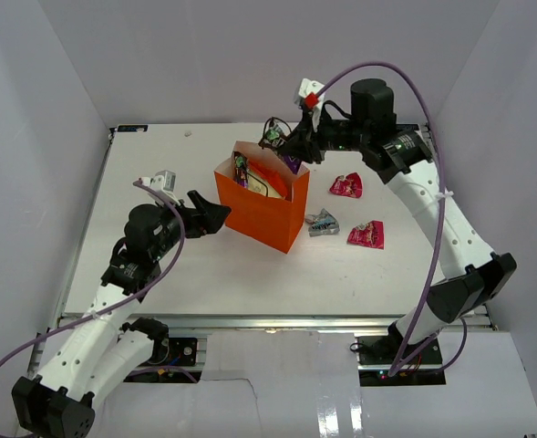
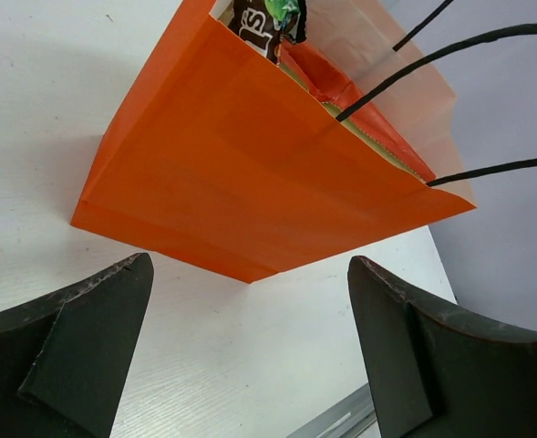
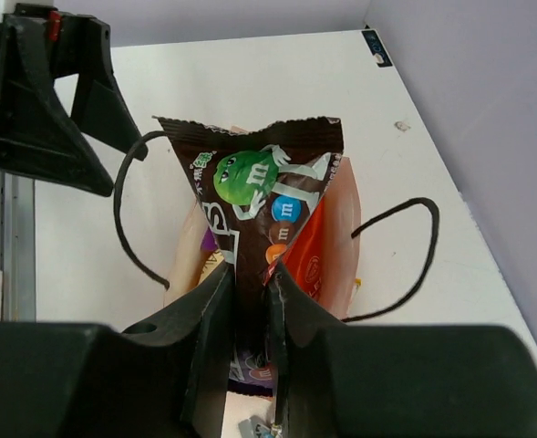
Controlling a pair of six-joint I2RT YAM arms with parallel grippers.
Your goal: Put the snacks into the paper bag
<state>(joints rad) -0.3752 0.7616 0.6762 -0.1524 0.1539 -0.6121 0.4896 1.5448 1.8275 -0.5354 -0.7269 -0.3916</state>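
Paper bag (image 1: 266, 219) stands upright at frame centre, with a chip bag (image 1: 270, 182) and a dark packet (image 1: 241, 168) inside. The right gripper (image 1: 293, 151) hangs over its mouth, clamped on a dark brown candy packet (image 3: 266, 192). The left gripper (image 1: 215, 215), jaws apart, sits just beside the bag's left wall. A magenta-pink packet (image 1: 346, 185), a second pink packet (image 1: 366, 234) and a silver-blue packet (image 1: 322, 222) lie on the table (image 1: 159, 164) to its right.

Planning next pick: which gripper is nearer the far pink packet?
Right. The right gripper, holding a brown packet, hangs over the paper bag beside the far pink packet; the left gripper sits on the bag's opposite side.
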